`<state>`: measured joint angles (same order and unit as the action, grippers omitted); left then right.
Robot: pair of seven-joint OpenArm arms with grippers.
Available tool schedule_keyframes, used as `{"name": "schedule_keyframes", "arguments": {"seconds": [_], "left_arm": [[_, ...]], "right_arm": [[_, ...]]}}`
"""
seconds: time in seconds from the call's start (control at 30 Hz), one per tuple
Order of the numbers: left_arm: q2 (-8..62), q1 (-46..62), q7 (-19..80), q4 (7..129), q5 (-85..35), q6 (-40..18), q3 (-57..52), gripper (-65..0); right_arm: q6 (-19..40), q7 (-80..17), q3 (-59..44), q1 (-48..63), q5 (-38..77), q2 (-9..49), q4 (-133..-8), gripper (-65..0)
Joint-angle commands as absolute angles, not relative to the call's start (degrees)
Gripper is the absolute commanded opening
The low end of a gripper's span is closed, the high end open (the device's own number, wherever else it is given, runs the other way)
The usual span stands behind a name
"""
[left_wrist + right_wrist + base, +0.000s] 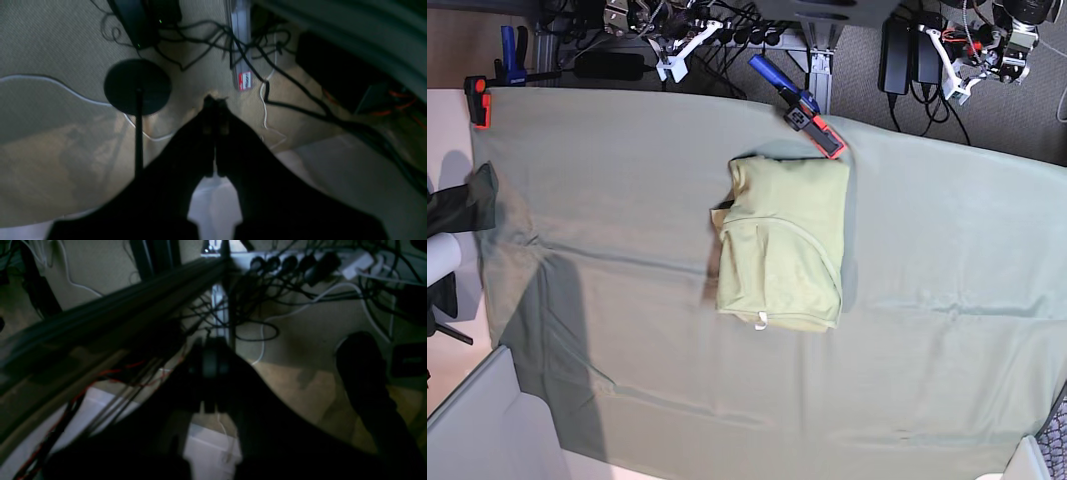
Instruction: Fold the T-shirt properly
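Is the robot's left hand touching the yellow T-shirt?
Apart. The left wrist view shows the left hand shut over the floor; the base view shows the T-shirt folded alone on the tablecloth.

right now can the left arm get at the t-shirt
Probably yes, though not at once: the left hand is shut and moving, off the table over floor cables. The T-shirt lies folded and uncovered on the tablecloth.

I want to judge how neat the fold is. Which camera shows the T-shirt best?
The base view: the T-shirt lies there whole, folded into a compact rectangle on the grey-green tablecloth, seen from above. Both wrist views show none of it, only floor, cables and their own shut pincers.
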<state>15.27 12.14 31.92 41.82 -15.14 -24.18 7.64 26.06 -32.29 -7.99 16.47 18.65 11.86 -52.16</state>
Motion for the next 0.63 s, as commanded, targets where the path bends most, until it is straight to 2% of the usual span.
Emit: {"name": "schedule_keyframes", "arguments": {"seconds": [0.0, 0.3, 0.6], "left_arm": [[15.7, 11.7, 31.2, 42.2, -15.4, -24.2, 7.5, -65.0], [16.1, 11.3, 26.2, 42.3, -18.9, -24.2, 7.6, -65.0], [16.0, 11.6, 26.2, 42.3, -20.5, -24.2, 7.6, -65.0]], "right_arm": [[26.3, -31.7, -8.1, 16.5, 18.8, 12.2, -52.5, -65.0], [26.3, -31.3, -8.1, 16.7, 18.9, 12.2, -52.6, -65.0], [26.3, -31.2, -8.1, 17.0, 19.1, 12.2, -52.6, -65.0]]}}
